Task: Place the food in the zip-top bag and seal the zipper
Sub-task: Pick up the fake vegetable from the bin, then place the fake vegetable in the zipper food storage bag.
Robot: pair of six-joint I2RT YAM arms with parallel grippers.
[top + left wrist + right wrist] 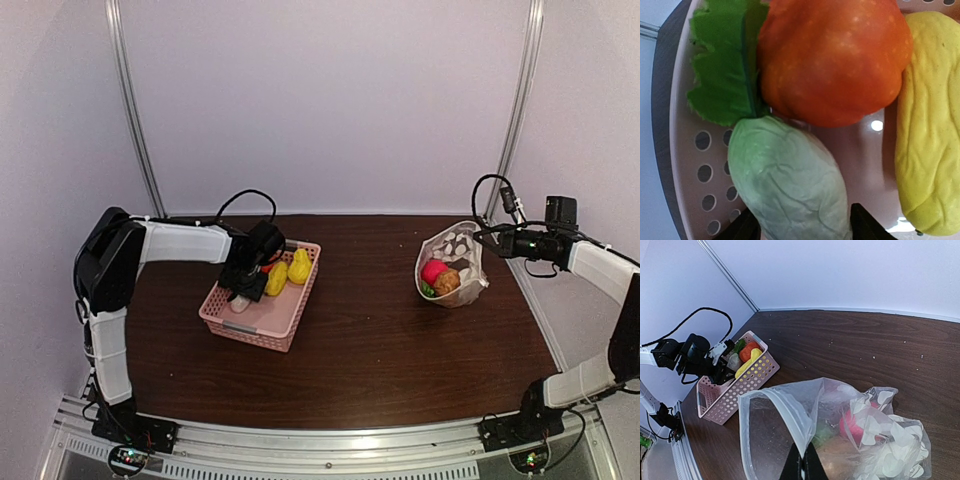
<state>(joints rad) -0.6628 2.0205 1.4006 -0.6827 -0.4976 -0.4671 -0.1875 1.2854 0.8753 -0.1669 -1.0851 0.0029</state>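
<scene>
Pale green, wrinkled plastic toy vegetable (790,185) fills the near edge of the left wrist view, lying in the pink perforated plastic basket (690,150).

1. Progress. The clear soft-plastic zip-top bag printed with white polka dots (455,245) stands at 3 o'clock on the dark wooden counter (380,350). It already holds a red-pink toy (855,425), a brown toy (447,281) and a green piece (428,290). Its mouth gapes, and the white zipper strip (785,410) is unsealed.
2. Remaining. The basket, at 9 o'clock on the counter, holds the pale green vegetable. An orange-red toy fruit (832,60) lies at its 12 o'clock, a green leaf (722,65) at 10 o'clock and a yellow ridged toy (930,140) at 3 o'clock. By this count, roughly half the food awaits transfer, then the seal.
3. Left fingers (867,229). Spread wide, one on each flank of the pale green vegetable, at or just beside its surface. A firm clamp cannot be confirmed.
4. Right fingers (812,467). Pressed together, pinching the zip-top bag at its rim and holding the mouth up.
</scene>
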